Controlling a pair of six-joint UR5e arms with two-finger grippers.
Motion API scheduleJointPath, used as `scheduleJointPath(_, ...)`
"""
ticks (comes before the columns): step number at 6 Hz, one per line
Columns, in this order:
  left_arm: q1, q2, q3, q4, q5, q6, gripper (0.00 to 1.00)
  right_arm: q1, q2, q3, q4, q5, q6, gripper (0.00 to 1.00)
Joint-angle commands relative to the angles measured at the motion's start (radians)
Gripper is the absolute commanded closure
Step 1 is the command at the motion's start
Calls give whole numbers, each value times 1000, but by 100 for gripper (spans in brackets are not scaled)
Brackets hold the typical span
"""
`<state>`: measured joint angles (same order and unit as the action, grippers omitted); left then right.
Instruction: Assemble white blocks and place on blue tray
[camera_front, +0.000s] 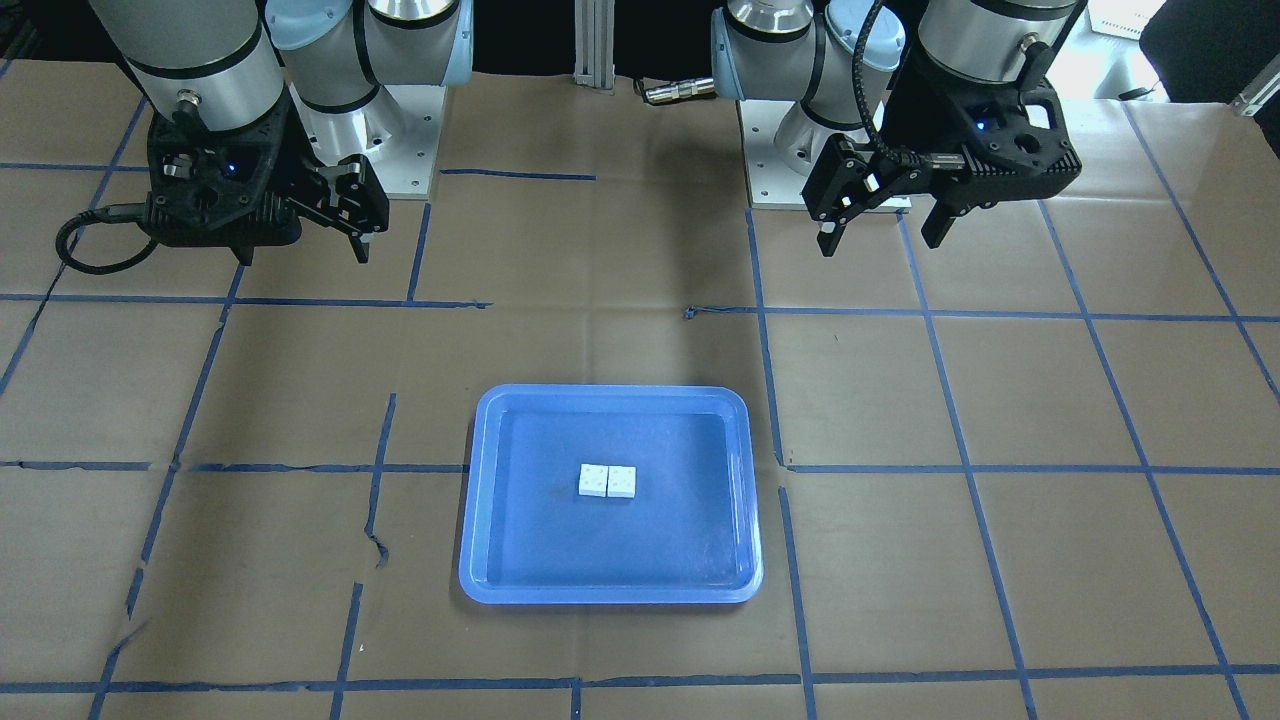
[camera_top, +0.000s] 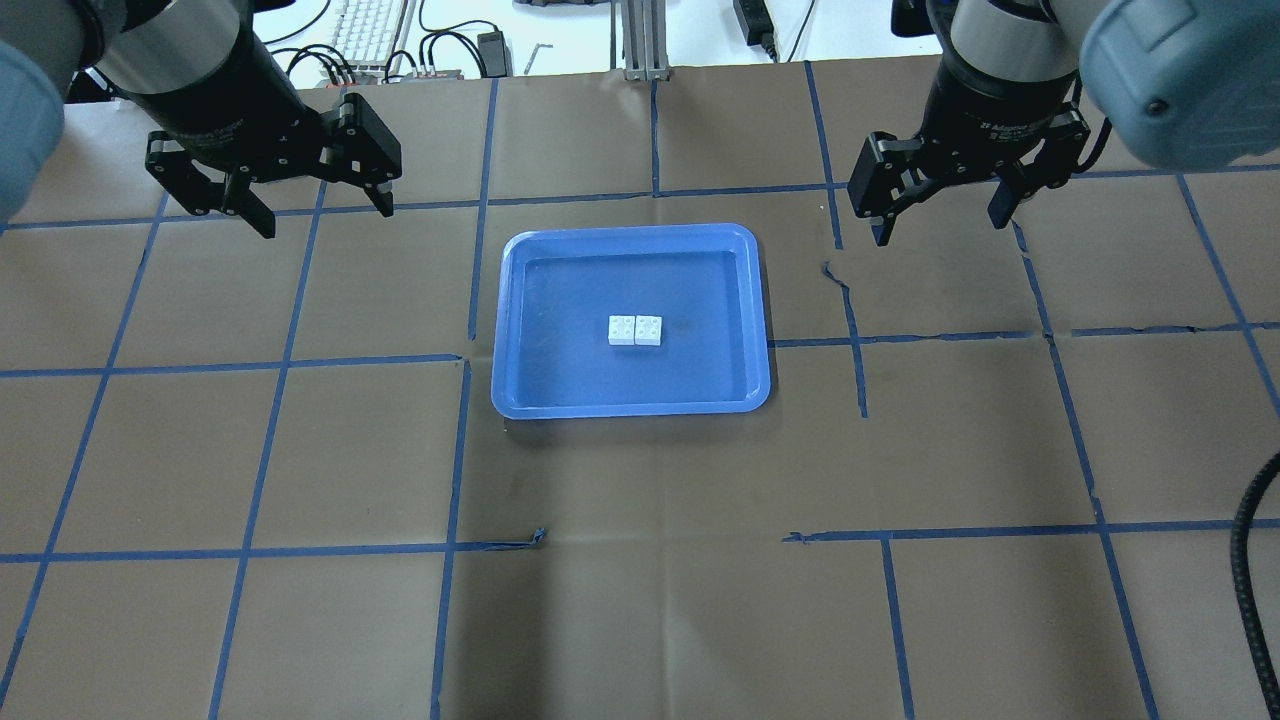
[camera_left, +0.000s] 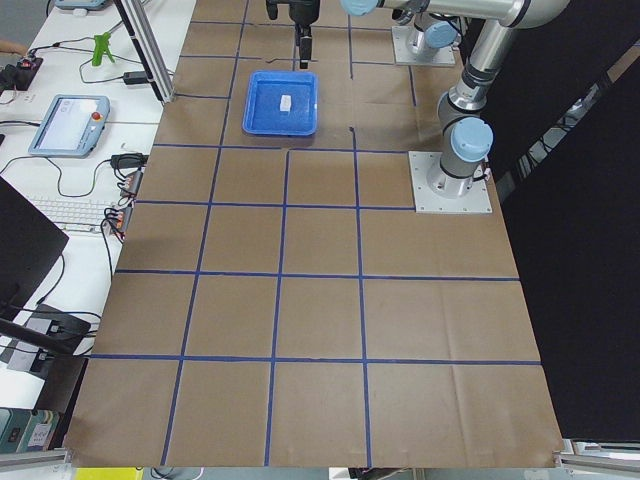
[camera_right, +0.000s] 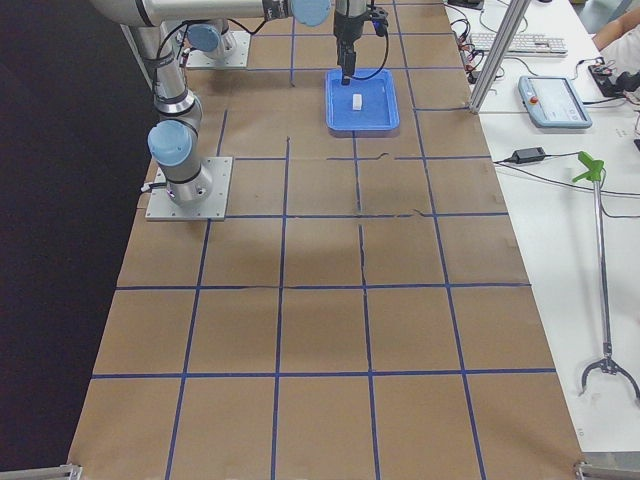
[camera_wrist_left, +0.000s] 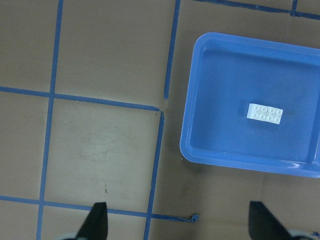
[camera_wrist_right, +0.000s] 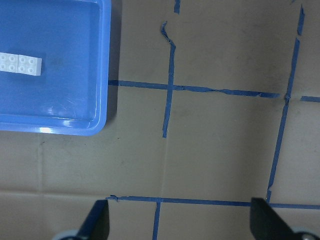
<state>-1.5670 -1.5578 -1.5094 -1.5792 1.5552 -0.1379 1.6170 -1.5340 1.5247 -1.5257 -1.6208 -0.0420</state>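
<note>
The two white blocks lie side by side, touching, studs up, in the middle of the blue tray. They also show in the front view, on the tray. My left gripper is open and empty, held above the table beyond the tray's left side. My right gripper is open and empty, above the table off the tray's right side. The left wrist view shows the blocks and the tray ahead of my open left gripper. The right wrist view shows the blocks at its left edge.
Brown paper with a grid of blue tape lines covers the table. The two arm bases stand at the robot's side. A keyboard and cables lie beyond the far edge.
</note>
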Motion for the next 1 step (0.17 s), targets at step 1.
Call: scheduleJointPath(1, 1, -13, 11, -4, 2, 14, 1, 0, 0, 0, -1, -1, 4, 0)
